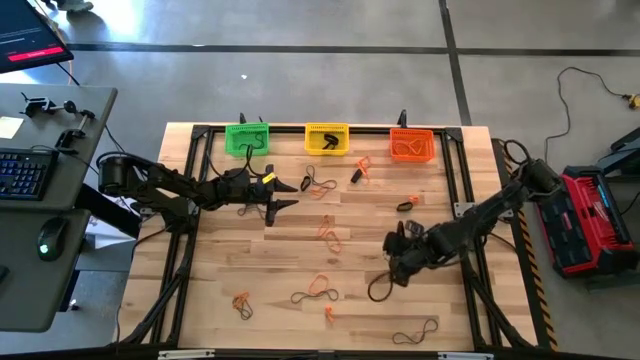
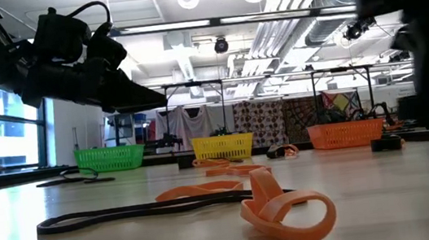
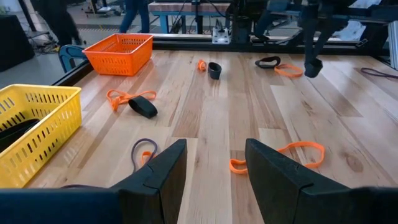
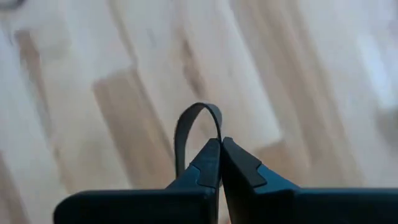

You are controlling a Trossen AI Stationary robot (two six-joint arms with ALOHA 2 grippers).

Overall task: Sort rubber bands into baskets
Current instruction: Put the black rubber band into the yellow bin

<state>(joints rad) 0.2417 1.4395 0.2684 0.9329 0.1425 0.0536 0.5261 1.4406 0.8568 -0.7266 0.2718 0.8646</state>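
The right end effector (image 4: 220, 144) is pinched fully shut on a dark rubber band (image 4: 198, 127), a thin floppy loop arching off its tips just above the wooden tabletop (image 1: 300, 265). The 3 lattice baskets lie well apart from it, the orange basket (image 1: 411, 144) nearest. The left end effector (image 3: 214, 165) hovers open, holding nothing, near the green basket (image 1: 246, 137).
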